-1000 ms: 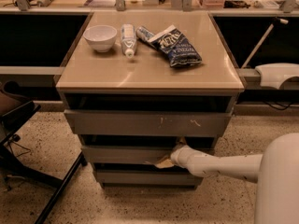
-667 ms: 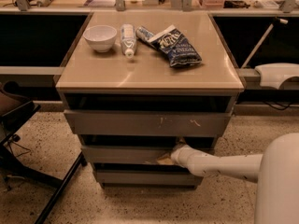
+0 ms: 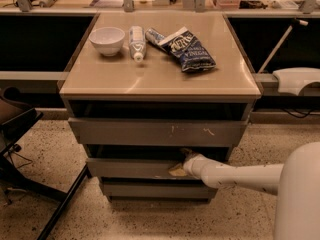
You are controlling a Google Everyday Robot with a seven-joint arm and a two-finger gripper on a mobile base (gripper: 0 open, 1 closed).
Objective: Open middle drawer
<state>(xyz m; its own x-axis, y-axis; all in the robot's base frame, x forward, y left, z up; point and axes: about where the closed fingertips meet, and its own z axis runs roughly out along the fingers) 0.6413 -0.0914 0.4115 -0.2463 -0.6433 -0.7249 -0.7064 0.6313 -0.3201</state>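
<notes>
The middle drawer (image 3: 132,168) is a wide shallow grey front in the cabinet, below the larger scratched drawer front (image 3: 155,132) and above the narrow bottom front (image 3: 155,190). A dark gap shows above its top edge. My gripper (image 3: 181,163) is at the right part of the middle drawer's front, at its top edge and touching it. My white arm (image 3: 235,176) reaches in from the lower right. The drawer's inside is hidden.
On the cabinet top (image 3: 160,74) lie a white bowl (image 3: 107,39), a tube (image 3: 136,42) and a blue snack bag (image 3: 187,48). A black chair base (image 3: 30,154) stands at the left on the speckled floor. A counter runs behind.
My gripper has stayed at the middle drawer's top edge, shifting only slightly. The drawer front has moved slightly outward.
</notes>
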